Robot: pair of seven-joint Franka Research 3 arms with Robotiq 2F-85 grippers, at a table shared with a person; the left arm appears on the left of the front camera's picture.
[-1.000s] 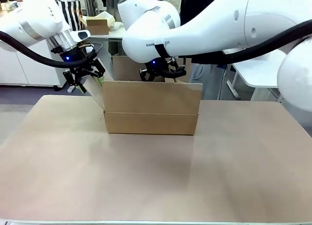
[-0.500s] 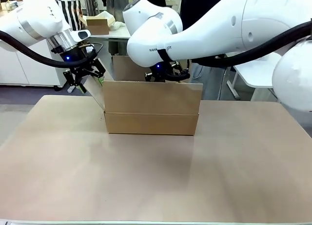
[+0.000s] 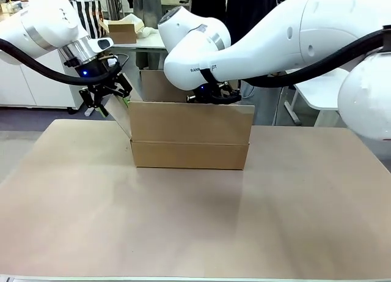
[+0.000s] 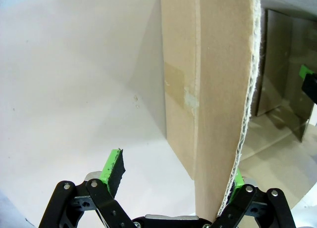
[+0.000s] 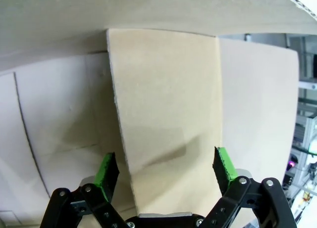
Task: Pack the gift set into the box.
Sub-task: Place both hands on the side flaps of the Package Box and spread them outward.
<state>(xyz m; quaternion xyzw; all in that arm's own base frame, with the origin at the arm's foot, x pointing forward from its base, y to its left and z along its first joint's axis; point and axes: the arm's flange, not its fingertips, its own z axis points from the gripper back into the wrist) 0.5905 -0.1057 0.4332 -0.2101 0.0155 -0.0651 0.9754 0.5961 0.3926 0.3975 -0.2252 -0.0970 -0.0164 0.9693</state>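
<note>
Box [image 3: 189, 135] stands on the desk [image 3: 195, 221] near its far edge, about midway between the side edges, with its flaps raised. The left gripper [image 3: 111, 103] has its jaws spread wide astride the box's left flap [image 4: 218, 89], which lies close against one pad. The right gripper [image 5: 166, 164] hangs at the box's open top behind the near flap, jaws likewise released and grasping nothing.

light: bright, even | shadows: soft (before the box [image 3: 189, 135]) | wrist views: warped edges
</note>
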